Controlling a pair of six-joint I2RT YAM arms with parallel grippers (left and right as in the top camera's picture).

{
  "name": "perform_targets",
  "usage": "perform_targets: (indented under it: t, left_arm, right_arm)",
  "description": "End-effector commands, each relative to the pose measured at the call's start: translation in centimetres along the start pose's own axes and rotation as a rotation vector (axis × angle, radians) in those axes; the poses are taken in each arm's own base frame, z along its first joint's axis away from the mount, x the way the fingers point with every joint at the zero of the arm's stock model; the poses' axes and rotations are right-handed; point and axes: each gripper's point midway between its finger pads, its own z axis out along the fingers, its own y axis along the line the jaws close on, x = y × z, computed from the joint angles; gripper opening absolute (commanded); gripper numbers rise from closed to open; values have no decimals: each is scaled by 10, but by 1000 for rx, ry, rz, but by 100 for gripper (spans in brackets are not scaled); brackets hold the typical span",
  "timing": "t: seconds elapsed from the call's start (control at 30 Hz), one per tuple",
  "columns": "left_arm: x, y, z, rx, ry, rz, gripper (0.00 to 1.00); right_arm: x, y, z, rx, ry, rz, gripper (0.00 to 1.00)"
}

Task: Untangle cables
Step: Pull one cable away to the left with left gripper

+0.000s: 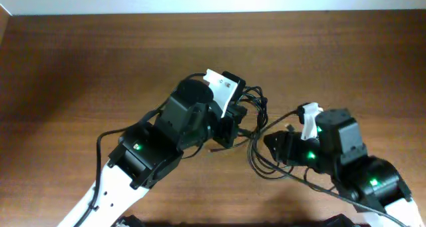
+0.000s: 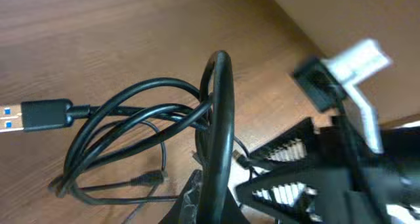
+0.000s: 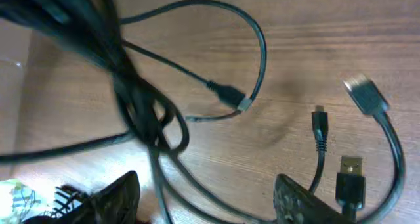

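The cables [image 1: 256, 117] are thin black cords bunched in one tangle between my two grippers at the table's middle. My left gripper [image 1: 226, 130] is shut on one cable loop, which rises upright from its jaws [image 2: 220, 207] in the left wrist view. More loops [image 2: 131, 112] and a USB plug [image 2: 39, 114] hang to the left above the table. My right gripper [image 1: 276, 144] is open, and its jaws [image 3: 207, 204] straddle cable strands [image 3: 141, 112] hanging above the table. Loose plug ends [image 3: 364, 94] hang at the right. The right gripper also shows in the left wrist view [image 2: 328, 178].
The wooden table [image 1: 100, 67] runs to a pale back edge [image 1: 200, 0] at the top. The thicker arm wires [image 1: 319, 187] trail beside the right arm. The two grippers are close together, with the tangle between them.
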Motion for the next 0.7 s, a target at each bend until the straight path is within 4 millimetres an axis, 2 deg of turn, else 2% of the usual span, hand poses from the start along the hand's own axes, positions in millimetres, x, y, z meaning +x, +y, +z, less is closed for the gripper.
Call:
perform_targets:
  t: [0.0,0.03,0.07,0.1,0.17,0.23,0.27,0.33,0.4,0.47,0.57,0.6,0.67]
  left_arm:
    - [-1,-12,-7,62,6,3,0]
    - [2,-13,-7,69,17,0,0]
    - [3,-15,-7,81,24,-1,0]
    - [3,-15,-8,81,25,-2,0]
    - [3,-15,-8,84,25,-2,0]
    - [4,-17,-8,95,29,-1,0]
    - [5,-22,-8,125,38,-1,0]
    - [6,-23,-8,129,37,30,0]
    - [5,-22,-8,127,34,33,0]
    - [4,-19,-8,104,28,33,0]
    - [4,-19,-8,106,27,33,0]
    - [3,-20,-8,110,24,34,0]
    - [-5,-40,-11,222,-3,55,0]
  right_arm:
    - [-18,13,6,-48,-48,-131,60]
    - [-28,19,5,-68,-90,-179,63]
    - [-39,19,4,-55,-141,-188,62]
    - [-45,11,3,-2,-173,-183,54]
    - [-55,-8,0,110,-225,-172,29]
    - [-65,-40,-9,299,-287,-148,30]
    - [-69,-48,-12,351,-309,-144,36]
    - [-62,-36,-6,269,-270,-152,44]
    - [-43,-4,0,81,-173,-251,44]
    - [-35,10,-11,1,-173,-270,44]
    - [-23,33,-44,-126,-226,-308,44]
    - [-23,35,-46,-135,-229,-316,44]
    - [-20,39,-38,-157,-195,-382,44]
